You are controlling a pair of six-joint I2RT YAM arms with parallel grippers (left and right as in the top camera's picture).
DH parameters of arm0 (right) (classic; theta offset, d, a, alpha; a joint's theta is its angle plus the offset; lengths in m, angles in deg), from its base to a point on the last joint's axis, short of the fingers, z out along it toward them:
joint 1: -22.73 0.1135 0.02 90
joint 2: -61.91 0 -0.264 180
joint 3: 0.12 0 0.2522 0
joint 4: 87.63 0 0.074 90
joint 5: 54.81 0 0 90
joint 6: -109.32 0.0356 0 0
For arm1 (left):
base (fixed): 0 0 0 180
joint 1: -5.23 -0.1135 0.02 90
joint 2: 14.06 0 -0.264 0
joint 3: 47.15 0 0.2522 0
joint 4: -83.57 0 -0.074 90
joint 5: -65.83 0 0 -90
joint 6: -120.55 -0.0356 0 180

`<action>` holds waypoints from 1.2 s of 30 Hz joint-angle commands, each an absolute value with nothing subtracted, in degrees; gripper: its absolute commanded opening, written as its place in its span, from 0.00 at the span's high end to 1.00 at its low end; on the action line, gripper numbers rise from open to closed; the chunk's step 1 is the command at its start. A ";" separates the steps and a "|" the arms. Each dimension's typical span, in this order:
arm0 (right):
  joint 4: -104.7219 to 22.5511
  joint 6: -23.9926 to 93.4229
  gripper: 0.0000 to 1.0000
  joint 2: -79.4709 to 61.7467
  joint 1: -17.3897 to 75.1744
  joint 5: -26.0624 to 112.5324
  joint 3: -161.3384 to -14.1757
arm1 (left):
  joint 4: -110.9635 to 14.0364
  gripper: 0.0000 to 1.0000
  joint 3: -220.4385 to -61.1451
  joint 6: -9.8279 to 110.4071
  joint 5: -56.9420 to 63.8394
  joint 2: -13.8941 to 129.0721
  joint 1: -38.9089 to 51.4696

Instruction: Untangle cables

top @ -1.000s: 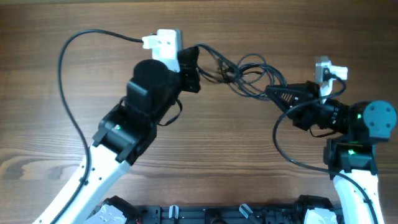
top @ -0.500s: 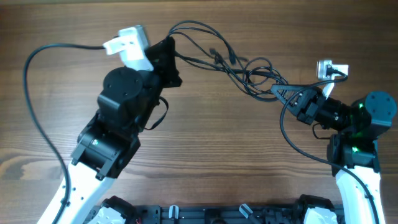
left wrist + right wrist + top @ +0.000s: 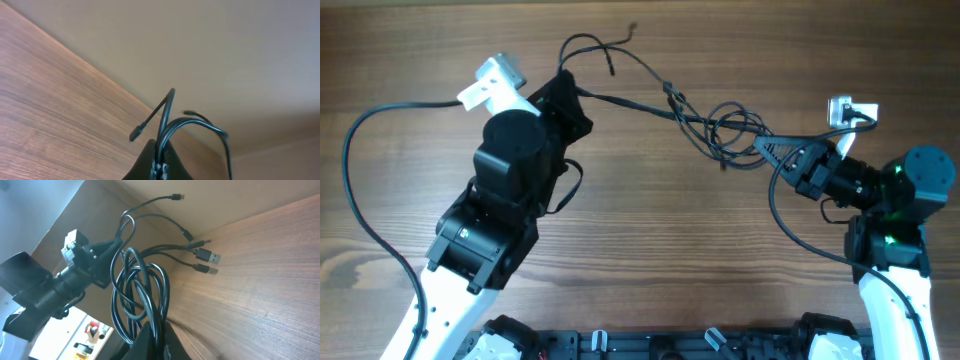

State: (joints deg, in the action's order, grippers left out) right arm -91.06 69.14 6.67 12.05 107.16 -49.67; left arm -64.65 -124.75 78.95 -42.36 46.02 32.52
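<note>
The left gripper (image 3: pixel 568 98) is clamped shut on the cables (image 3: pixel 692 117), close to the far edge of the table (image 3: pixel 650 260) and left of its middle. The right gripper (image 3: pixel 768 152), toward the right edge, is closed on the same bundle. Between them the cords stretch taut, bunching into loops just beside the right gripper. Loose ends curl by the far edge. Two silver-tipped plugs (image 3: pixel 211 258) sit close together.

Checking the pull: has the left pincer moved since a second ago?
Yes. Overhead, the left pincer has shifted left, judged against the black rail at the bottom edge.
</note>
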 commanded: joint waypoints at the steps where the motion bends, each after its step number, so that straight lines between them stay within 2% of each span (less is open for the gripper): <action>1: -91.17 68.37 0.96 6.51 10.63 104.23 -49.98 | -64.30 0.96 -124.95 80.55 -63.63 44.44 30.33; 7: -91.17 68.35 0.96 6.51 10.63 104.20 -49.98 | -63.91 0.96 -124.95 80.51 -76.29 44.44 30.33; 13: -91.19 68.33 0.96 6.51 10.63 104.31 -49.98 | -61.74 0.96 -124.95 80.46 -77.07 44.42 30.07; 15: -92.81 66.60 0.96 6.51 10.63 106.81 -49.98 | -61.61 0.96 -124.95 76.99 -68.92 44.44 30.07; 19: -101.05 68.22 0.96 6.51 10.63 110.57 -49.98 | -61.59 0.96 -124.95 64.16 -43.85 45.12 30.07; 22: -111.26 76.00 0.96 6.51 10.63 110.50 -49.98 | -61.59 0.93 -124.95 50.85 -17.80 47.50 30.09; 25: -118.84 82.95 0.96 6.51 10.63 110.76 -49.98 | -62.00 0.73 -124.95 42.08 -2.12 49.78 30.20; 26: -120.81 84.48 0.95 6.51 10.65 111.22 -49.98 | -62.27 0.64 -124.95 35.66 4.15 50.96 30.38; 27: -123.15 86.25 0.96 6.51 10.65 112.05 -49.98 | -62.29 0.31 -124.95 32.03 9.42 52.59 30.71; 28: -124.59 87.43 0.96 6.51 10.65 112.44 -49.98 | -62.31 0.08 -124.95 30.43 12.96 54.21 31.14; 30: -125.33 88.55 0.96 6.51 10.65 112.42 -49.98 | -62.70 0.01 -124.95 28.53 17.22 56.62 32.43; 32: -125.99 88.81 0.96 6.51 10.65 112.42 -49.98 | -62.59 0.00 -124.95 22.83 21.46 58.85 34.40; 36: -126.01 89.99 0.96 6.51 10.65 112.42 -49.98 | -62.64 0.00 -124.95 13.60 21.87 61.58 38.18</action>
State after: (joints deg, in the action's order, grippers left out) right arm -125.42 88.61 6.34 10.78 112.12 -49.50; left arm -62.33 -124.73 22.45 18.42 60.31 36.10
